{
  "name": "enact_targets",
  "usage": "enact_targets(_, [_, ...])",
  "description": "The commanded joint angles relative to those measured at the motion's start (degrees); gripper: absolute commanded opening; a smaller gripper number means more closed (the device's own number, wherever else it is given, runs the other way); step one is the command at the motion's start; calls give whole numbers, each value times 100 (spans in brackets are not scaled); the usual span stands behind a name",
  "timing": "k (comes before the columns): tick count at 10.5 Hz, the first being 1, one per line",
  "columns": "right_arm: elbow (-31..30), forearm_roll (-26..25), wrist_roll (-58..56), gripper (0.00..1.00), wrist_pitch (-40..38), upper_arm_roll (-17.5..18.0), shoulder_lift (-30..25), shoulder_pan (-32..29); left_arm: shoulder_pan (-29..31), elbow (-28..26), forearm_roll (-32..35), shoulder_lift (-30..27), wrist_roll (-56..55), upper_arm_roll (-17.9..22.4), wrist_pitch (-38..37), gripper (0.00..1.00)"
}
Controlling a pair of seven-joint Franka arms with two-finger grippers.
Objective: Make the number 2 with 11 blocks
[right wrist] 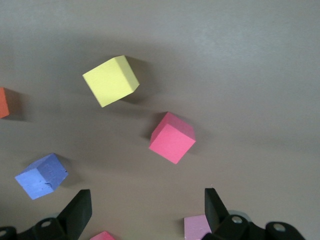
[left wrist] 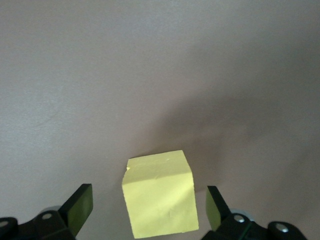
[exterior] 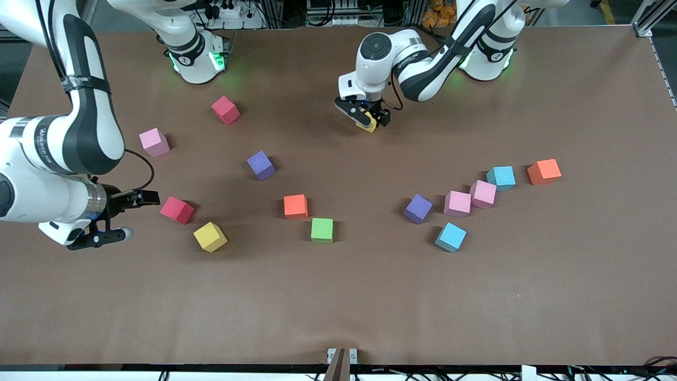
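Figure legend. The left gripper (exterior: 370, 117) stands low over a small matte yellow foam cube (left wrist: 160, 196) near the left arm's base. Its jaws are spread wide, one on each side of the cube with a gap at both faces, so nothing is gripped yet. The cube sits squarely between the fingers, needing only a closing stroke. The right gripper (exterior: 113, 217), likewise wide open and empty, moves over the right arm's end of the table (exterior: 338, 296), just beside a red foam cube (exterior: 177, 210) and a second yellow cube (exterior: 210, 236). The remaining blocks lie scattered, some close together, on the plain brown table surface; no number 2 is formed. Broad bare surface nearer the front camera leaves ample room for building.
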Motion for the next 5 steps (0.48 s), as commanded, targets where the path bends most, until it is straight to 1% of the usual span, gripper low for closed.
enact_targets(1, [-421,-1,-66,100,122,-30,-192,491,-351,103,331,286,-209,325,207,100])
enact_targets(3, [-396,-159,-144,100,647,-30,-123,537,-354,52,385,269,-367,372,181,100])
enact_targets(4, [-413,-169,-511,100,1146,-30,34,563,-362,42,385,260,-385,372,164,100])
enact_targets(5, [-422,-169,-653,100,1473,-21,175,633,-362,34,385,286,-533,363,155,100])
